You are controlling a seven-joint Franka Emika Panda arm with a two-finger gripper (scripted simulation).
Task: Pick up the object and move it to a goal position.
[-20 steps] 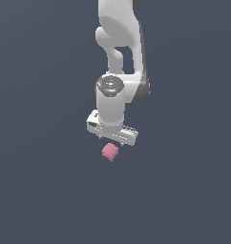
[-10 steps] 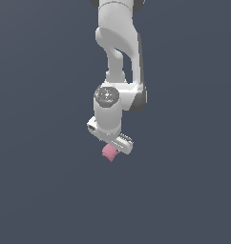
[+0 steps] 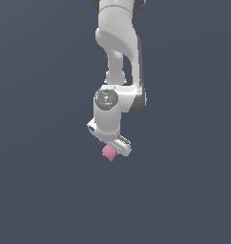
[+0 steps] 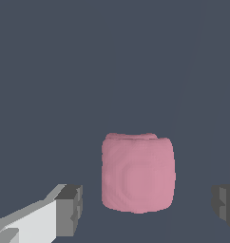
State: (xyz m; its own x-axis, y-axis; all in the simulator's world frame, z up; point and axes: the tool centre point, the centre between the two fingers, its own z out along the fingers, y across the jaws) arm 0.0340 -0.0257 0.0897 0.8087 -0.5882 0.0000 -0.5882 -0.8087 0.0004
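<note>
The arm (image 3: 118,43) was glossy white, with rounded, bulbous links and dark grey bands at the joints. A round grey cap with a small teal mark sat on the wrist joint (image 3: 107,99). The fingers (image 4: 69,210) were white with dark grey, blocky pads.

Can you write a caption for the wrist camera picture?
Pink lump sits between the open gripper fingers, not yet gripped.

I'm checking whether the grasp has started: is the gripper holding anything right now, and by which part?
Nothing is held. The gripper is open, its fingertips clear of the pink lump on both sides.
</note>
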